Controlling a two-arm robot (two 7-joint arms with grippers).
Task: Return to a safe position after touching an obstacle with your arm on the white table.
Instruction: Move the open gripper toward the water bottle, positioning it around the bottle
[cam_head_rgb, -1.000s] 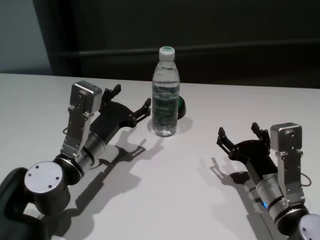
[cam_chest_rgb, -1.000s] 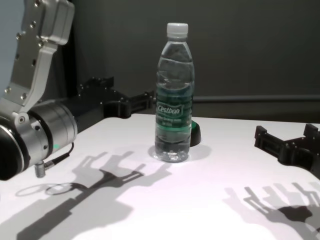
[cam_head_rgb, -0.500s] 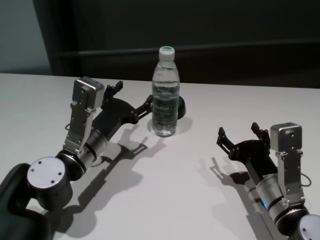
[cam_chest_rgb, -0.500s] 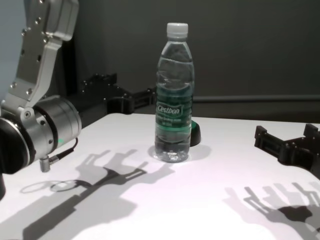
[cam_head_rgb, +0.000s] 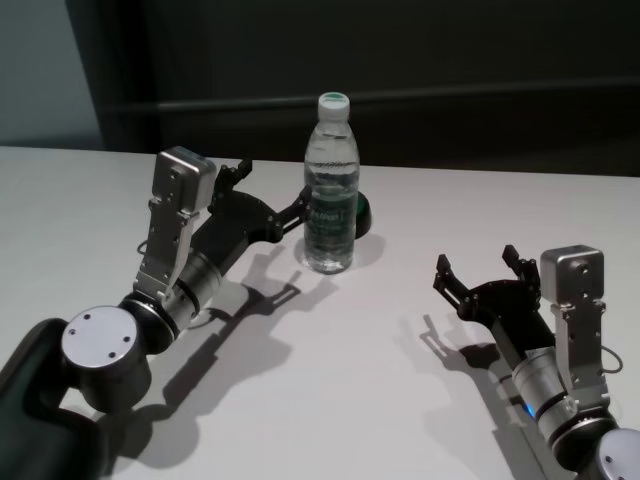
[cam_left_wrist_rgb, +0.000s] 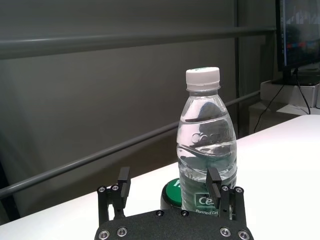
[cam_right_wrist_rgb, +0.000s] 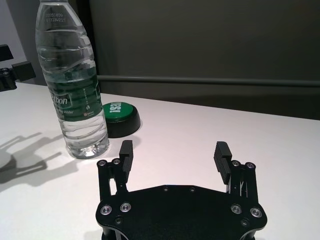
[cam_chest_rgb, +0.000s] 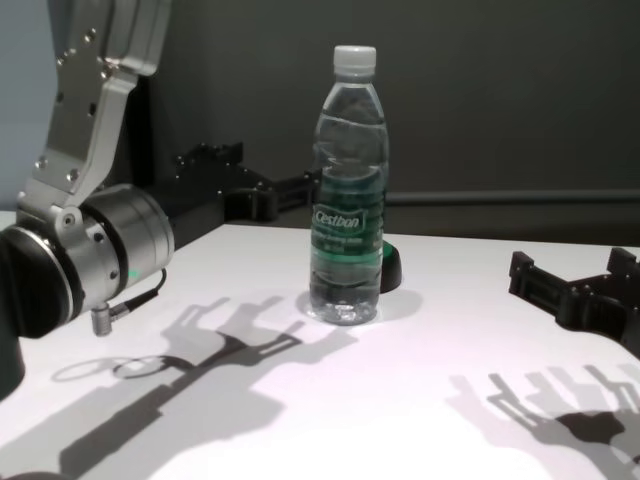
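— Bottle (cam_head_rgb: 330, 185) first: where does it stand, and why there?

— Upper middle of the head view, upright on the white desk (cam_head_rgb: 380, 340), cap on, water clear, green label facing the robot. It is the obstacle, so it stands in the open where an arm can reach it. A round green button-like thing (cam_head_rgb: 362, 213) sits just behind its base, at its right in the frame.

— And the left claw (cam_head_rgb: 272, 195)?

— Just left of the bottle in the head view, at label height, fingers spread and holding nothing. One fingertip (cam_head_rgb: 298, 210) lies right against the bottle's side, touching or nearly so; I cannot tell which. In the left wrist view the bottle stands in line with one finger (cam_left_wrist_rgb: 214, 181) rather than in the gap, which suits a brush with the arm, not a grasp.

— So what remains?

— I judge the contact is being made or is just made, so the pull back to a safe pose remains. The bottle is tall and narrow, so a sideways drag could topple it; backing off along the approach line seems wiser.

— The right claw (cam_head_rgb: 480, 268)?

— Lower right of the head view, low over the desk, well apart from the bottle, fingers spread and empty. It looks parked, out of the way.
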